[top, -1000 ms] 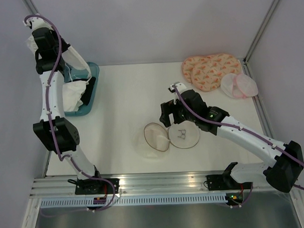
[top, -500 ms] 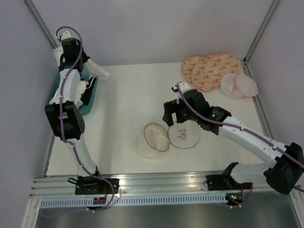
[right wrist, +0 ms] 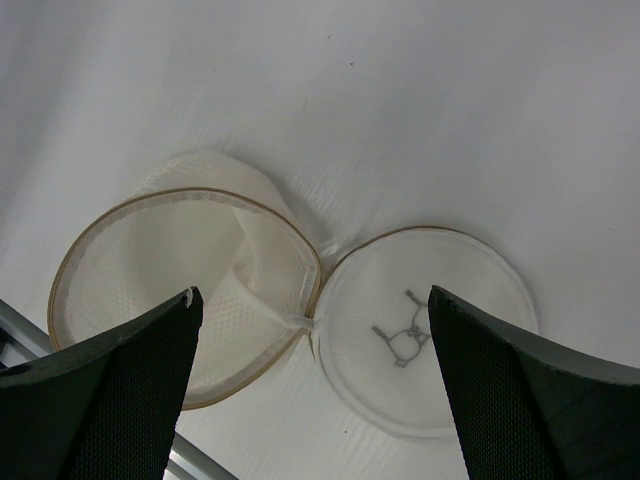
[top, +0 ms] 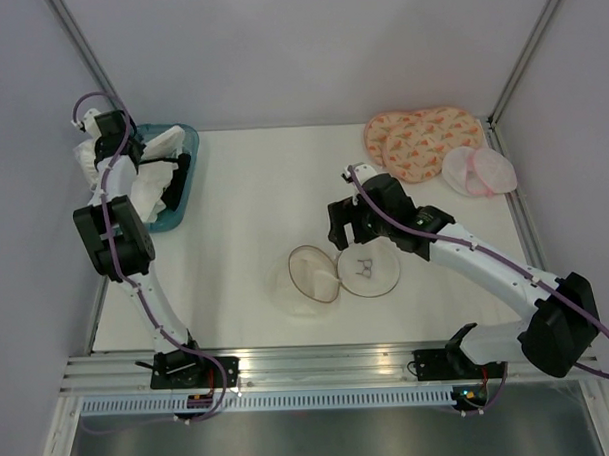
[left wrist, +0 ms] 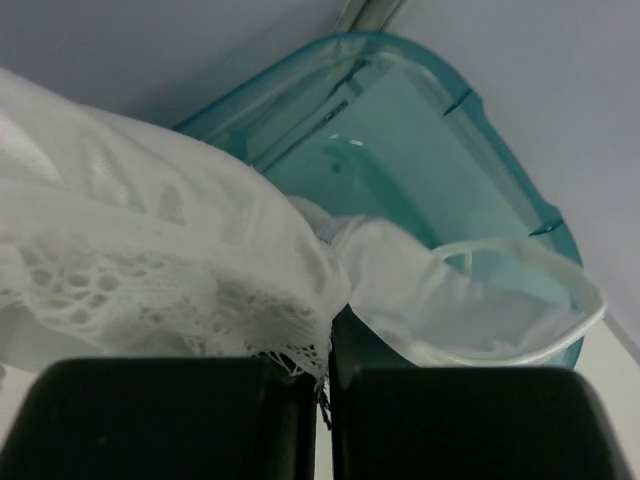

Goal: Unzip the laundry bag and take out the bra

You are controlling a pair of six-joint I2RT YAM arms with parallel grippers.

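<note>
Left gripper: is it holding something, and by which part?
The left gripper is shut on the bra, pinching its lacy edge between the fingers, above the teal bin. The right gripper is open and holds nothing.

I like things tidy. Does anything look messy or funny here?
Yes. The laundry bag lies flopped open and empty, its lid flat beside it. A lacy white bra is bunched in the shut left end effector by the teal bin, not laid neatly.
</note>
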